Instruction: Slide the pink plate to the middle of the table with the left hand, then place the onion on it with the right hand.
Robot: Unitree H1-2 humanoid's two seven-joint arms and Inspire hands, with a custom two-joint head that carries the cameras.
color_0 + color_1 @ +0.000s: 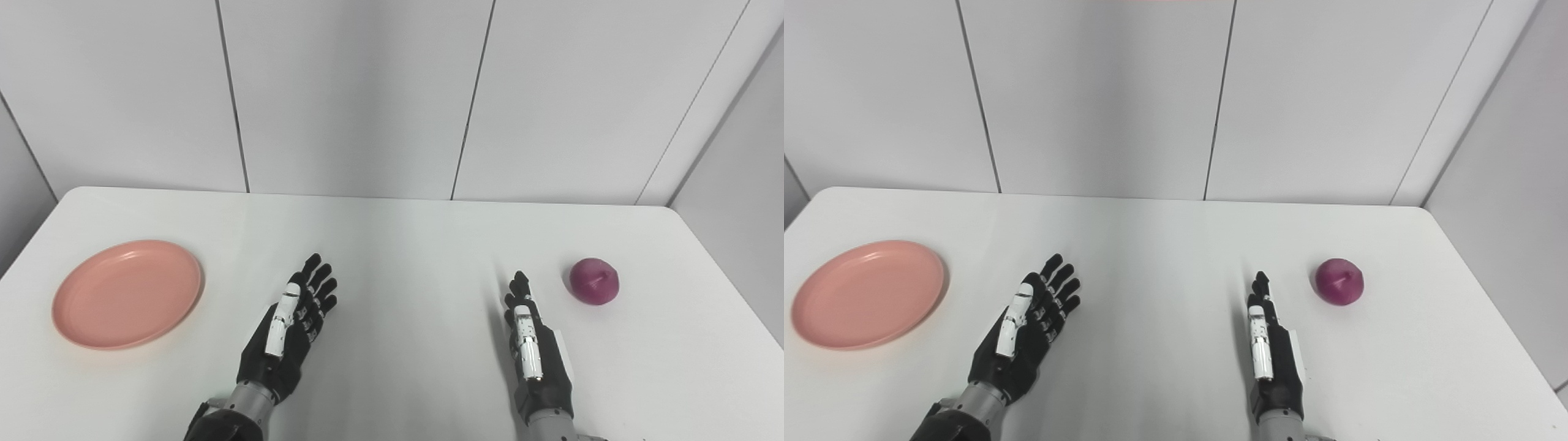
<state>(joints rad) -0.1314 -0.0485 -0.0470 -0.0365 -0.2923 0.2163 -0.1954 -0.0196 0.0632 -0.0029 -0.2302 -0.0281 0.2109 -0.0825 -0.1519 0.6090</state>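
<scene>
The pink plate (127,293) lies empty at the left side of the white table (404,245). A purple-red onion (594,281) rests on the table at the right. My left hand (294,327) is open, fingers stretched flat and pointing away, well to the right of the plate and not touching it. My right hand (531,343) is also open, held edge-on with straight fingers, a short way left of the onion and a little nearer to me, with a gap between them. Neither hand holds anything.
Grey wall panels (367,92) rise just behind the table's far edge. The table's right edge (729,288) runs close past the onion, and its left edge lies near the plate.
</scene>
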